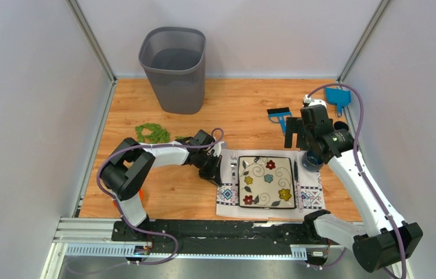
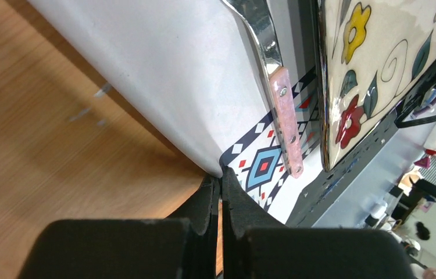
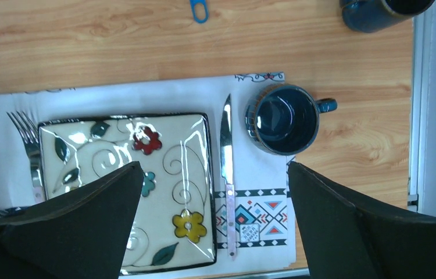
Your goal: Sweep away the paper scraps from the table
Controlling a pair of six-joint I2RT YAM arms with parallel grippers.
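Note:
The green paper scraps lie in a loose cluster on the wooden table, at the left behind my left arm. My left gripper is at the left edge of the white patterned placemat. In the left wrist view it is shut on that edge of the placemat, which is lifted there. My right gripper is open and empty above the right side of the placemat; the right wrist view shows its jaws wide apart. The scraps show in neither wrist view.
A grey mesh bin stands at the back left. A blue brush and blue dustpan lie at the back right. On the placemat are a flowered square plate, fork, knife and dark blue mug.

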